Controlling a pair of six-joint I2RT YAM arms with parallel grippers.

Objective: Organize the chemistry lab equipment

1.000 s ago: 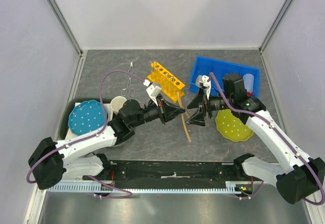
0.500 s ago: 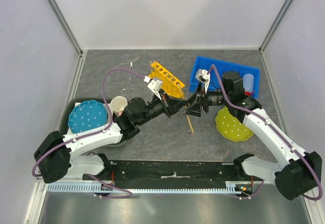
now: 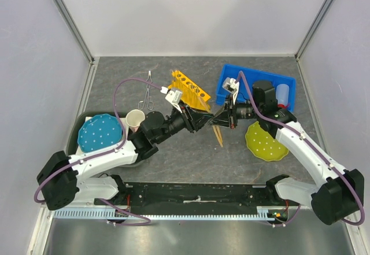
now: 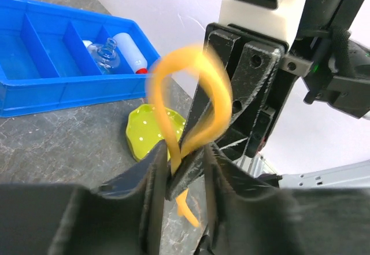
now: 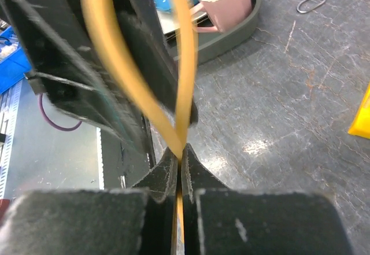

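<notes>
My right gripper (image 5: 181, 151) has just clamped shut on the tan rubber loop (image 4: 224, 87). My left gripper (image 4: 180, 165) is loosening, its jaws narrowly apart. I judge the handover nearly done, ready for the blue plastic compartment tray (image 3: 254, 73) at far right.

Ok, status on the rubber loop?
Right tool shut on tan rubber loop. Left tool parted around it. Yellow rack just beyond both tools.

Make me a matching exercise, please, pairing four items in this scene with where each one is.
1. tan rubber loop
2. squeeze bottle
3. cream mug
4. metal tongs

A. in the blue bin
B. on the table left of the yellow rack
C. in the grey tray
D. pinched by the right gripper

Pairs: 1-D, 2-A, 3-C, 4-B.
</notes>
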